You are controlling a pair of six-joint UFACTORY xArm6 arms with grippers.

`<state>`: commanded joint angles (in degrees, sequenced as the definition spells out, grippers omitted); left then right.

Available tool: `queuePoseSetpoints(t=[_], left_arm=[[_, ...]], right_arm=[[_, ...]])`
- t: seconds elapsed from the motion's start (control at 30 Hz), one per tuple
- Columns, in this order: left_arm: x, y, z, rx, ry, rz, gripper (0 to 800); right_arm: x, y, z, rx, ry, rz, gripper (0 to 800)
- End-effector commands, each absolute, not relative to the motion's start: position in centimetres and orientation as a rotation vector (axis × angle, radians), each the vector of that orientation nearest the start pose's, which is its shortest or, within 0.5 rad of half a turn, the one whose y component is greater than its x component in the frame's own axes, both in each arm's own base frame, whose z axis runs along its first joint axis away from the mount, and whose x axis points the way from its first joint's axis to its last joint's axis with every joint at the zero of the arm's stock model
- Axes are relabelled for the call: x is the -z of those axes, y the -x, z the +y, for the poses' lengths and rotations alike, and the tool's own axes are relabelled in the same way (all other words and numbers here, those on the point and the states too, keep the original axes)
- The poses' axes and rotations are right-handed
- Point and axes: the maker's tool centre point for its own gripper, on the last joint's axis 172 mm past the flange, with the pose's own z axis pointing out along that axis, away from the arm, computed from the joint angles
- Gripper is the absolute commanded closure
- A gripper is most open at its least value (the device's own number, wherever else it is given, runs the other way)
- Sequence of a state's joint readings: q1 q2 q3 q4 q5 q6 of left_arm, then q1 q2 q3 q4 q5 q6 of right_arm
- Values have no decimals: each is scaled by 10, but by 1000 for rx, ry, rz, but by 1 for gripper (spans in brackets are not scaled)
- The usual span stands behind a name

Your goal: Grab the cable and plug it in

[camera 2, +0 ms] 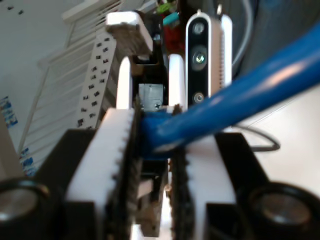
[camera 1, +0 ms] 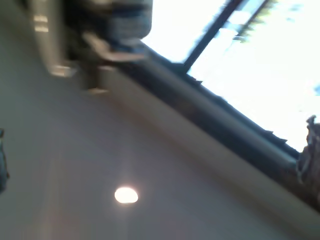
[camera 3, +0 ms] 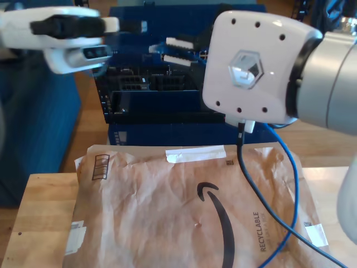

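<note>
The blue cable (camera 2: 240,95) is pinched between the white ribbed fingers (camera 2: 115,150) of my second gripper (camera 2: 150,130), which is shut on it near its end. In the exterior view that gripper (camera 3: 175,50) reaches from the big white wrist on the exterior view's right towards the black rack (camera 3: 156,95). The cable (camera 3: 291,178) hangs down from behind the wrist onto the brown mailer. The first wrist view is blurred and looks up at a ceiling; blurred gripper parts (camera 1: 100,45) show there, and their state is unclear. Another white arm (camera 3: 67,30) stretches across the exterior view's upper left.
A crumpled brown paper mailer (camera 3: 167,212) covers the wooden table (camera 3: 44,212). A black cable (camera 3: 262,206) drops from the white wrist across the mailer. Behind the table stands the black rack with ports and blue boxes (camera 3: 167,14). A white camera unit (camera 2: 200,55) faces my second gripper.
</note>
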<state>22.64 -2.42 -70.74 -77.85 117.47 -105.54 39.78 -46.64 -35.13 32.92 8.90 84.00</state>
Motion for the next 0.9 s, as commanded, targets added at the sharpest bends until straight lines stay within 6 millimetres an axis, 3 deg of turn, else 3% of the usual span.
queuePoseSetpoints(t=[0.1,0.2,0.3,0.43,0.53,0.7,0.77,0.9], left_arm=[[-460,-406,-78,1531,-992,1826,5],[-427,-398,-53,1423,-1053,1953,3],[-386,-384,-10,1287,-1109,2093,2],[-381,-365,13,1097,-1309,2064,2],[-363,-338,52,999,-1374,2166,2],[-339,-291,102,902,-1454,2188,5],[-328,-270,117,900,-1464,2218,3],[-311,-222,139,864,-1519,2228,2]], right_arm=[[-510,-393,243,277,1442,1189,798],[-510,-417,198,360,1385,1267,798],[-503,-426,179,386,1367,1309,798],[-470,-437,150,438,1379,1384,797],[-446,-443,124,483,1382,1444,797],[-424,-446,105,529,1398,1483,796],[-419,-452,90,591,1394,1490,796],[-411,-454,85,632,1398,1485,796]])
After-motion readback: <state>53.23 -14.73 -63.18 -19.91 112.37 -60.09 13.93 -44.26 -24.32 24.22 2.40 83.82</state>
